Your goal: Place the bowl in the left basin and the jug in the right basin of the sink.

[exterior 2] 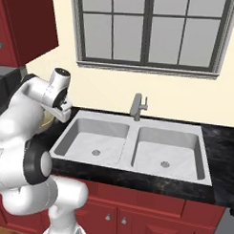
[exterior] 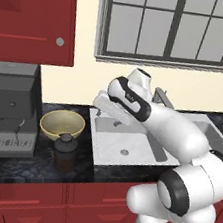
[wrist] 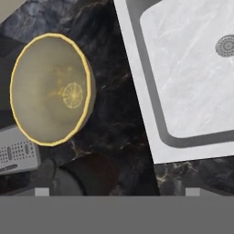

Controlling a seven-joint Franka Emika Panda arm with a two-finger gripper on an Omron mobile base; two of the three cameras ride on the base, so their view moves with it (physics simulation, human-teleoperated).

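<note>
The pale yellow-tan bowl [exterior: 62,124] stands upright on the black counter, left of the sink [exterior 2: 128,120], and its olive-gold inside [wrist: 50,89] faces the hand camera. Just in front of it the small dark jug [exterior: 65,152] stands with its knobbed lid on; its top shows at the lower edge of the hand view [wrist: 87,176]. My gripper [wrist: 117,192] hovers open and empty above the counter, between the bowl and the left basin [exterior 2: 94,137]; it is over the sink's left rim [exterior: 99,110]. The right basin [exterior 2: 168,151] holds nothing.
A grey coffee machine [exterior: 7,113] stands on the counter left of the bowl and jug. The angular faucet [exterior 2: 137,106] rises behind the divider. Red cabinets hang over the coffee machine [exterior: 36,16], and a window [exterior 2: 150,29] is behind the sink.
</note>
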